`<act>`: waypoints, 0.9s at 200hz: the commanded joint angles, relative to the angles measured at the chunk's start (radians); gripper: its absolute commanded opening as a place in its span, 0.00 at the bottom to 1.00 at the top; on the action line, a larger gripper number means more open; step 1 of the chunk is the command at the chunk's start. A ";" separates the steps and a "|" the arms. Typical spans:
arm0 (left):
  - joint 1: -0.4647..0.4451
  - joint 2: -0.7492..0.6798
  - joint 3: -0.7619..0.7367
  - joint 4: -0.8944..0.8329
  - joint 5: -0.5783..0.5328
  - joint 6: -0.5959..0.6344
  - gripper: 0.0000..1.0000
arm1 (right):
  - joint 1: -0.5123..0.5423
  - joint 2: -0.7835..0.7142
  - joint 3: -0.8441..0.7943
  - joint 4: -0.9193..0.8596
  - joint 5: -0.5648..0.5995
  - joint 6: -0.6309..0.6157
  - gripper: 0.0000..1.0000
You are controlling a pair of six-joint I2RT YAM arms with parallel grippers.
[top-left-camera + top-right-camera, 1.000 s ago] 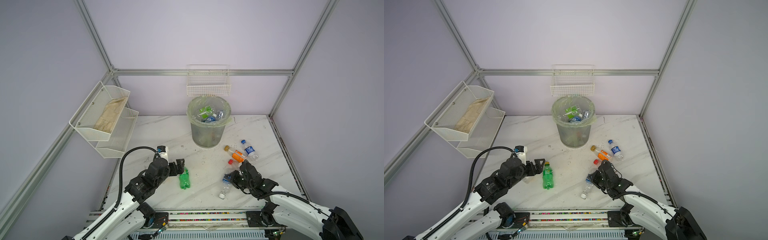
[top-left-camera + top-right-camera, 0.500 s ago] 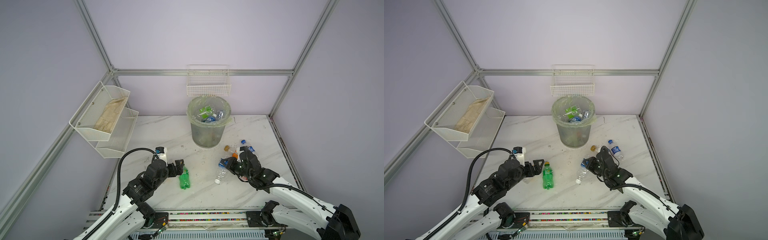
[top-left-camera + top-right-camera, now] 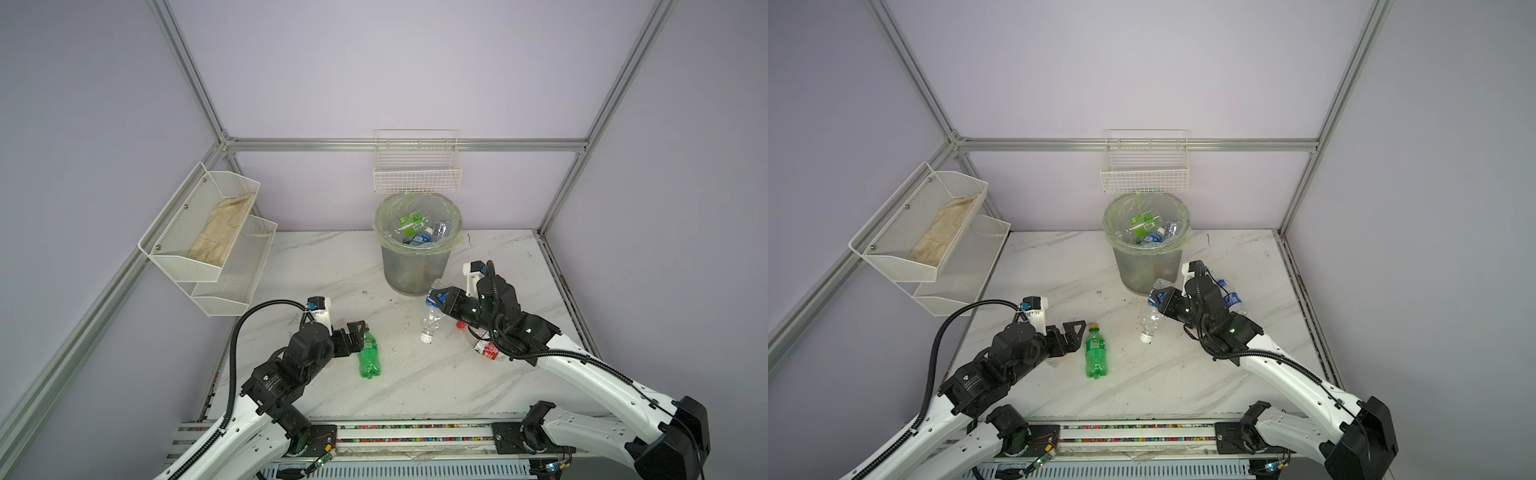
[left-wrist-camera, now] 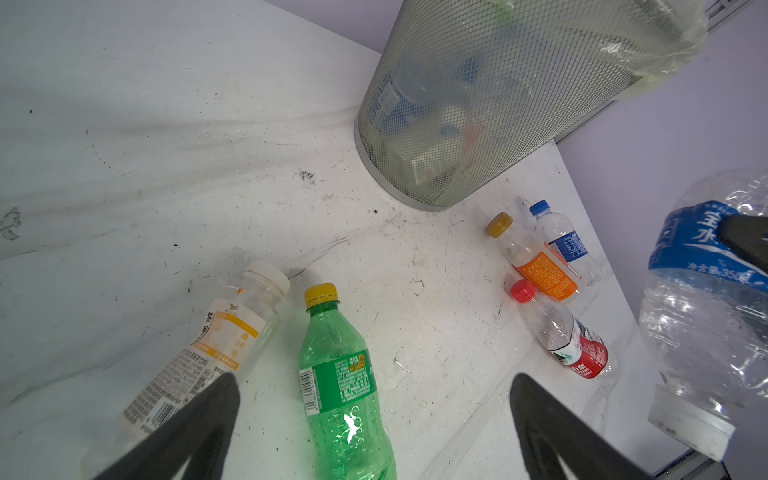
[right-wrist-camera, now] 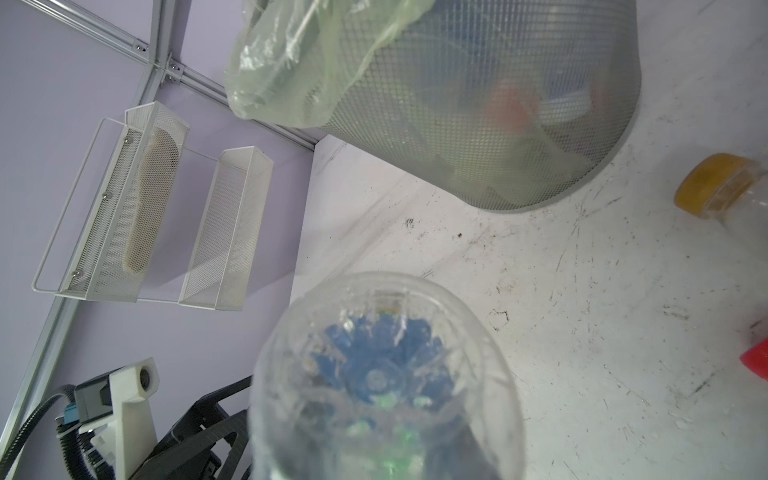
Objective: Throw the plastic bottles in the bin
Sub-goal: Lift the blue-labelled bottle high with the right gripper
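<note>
Within the last second your right gripper point(image 3: 440, 297) has lifted the blue-label bottle point(image 3: 430, 322) off the table point(image 3: 324, 266). It has carried the bottle from near the front edge toward the bin point(image 3: 415, 270), which stands at the middle of the back edge. The jaws pinch the bottle at its label. It hangs tilted with the white cap down, still short of the bin and, as I judge, below the rim. You should raise it higher before you release it, otherwise it can hit the mesh and drop back.

Your left gripper point(image 4: 374, 386) has almost not moved. Its fingers are spread wide over the green bottle point(image 4: 340, 395), which lies near the front edge and is not gripped yet.

The left wrist view shows what the top views mostly hide. A white-capped bottle point(image 4: 208, 345) lies just beside the green one, under the left arm. Toward the right edge lie an orange-label bottle point(image 4: 540, 270), a blue-capped bottle point(image 4: 569, 245) and a red-label bottle point(image 4: 569, 336). The top views look inside the bin, where several thrown bottles point(image 3: 1150, 232) already lie. The right wrist view shows the held bottle's base, but not the jaws.
</note>
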 commanded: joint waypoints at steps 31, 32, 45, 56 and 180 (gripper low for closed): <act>0.001 -0.009 -0.036 0.012 0.007 -0.013 1.00 | 0.025 -0.046 0.082 -0.069 0.089 -0.091 0.00; 0.001 -0.008 -0.036 0.012 0.008 -0.013 1.00 | 0.025 -0.047 0.082 -0.069 0.090 -0.092 0.00; 0.001 -0.012 -0.038 0.010 0.005 -0.014 1.00 | 0.027 -0.068 0.090 -0.068 0.105 -0.107 0.00; 0.001 -0.018 -0.042 0.010 0.005 -0.017 1.00 | 0.025 -0.080 0.106 -0.083 0.122 -0.126 0.00; 0.001 -0.020 -0.038 0.012 -0.004 -0.013 1.00 | 0.027 -0.371 0.244 -0.143 0.400 -0.320 0.00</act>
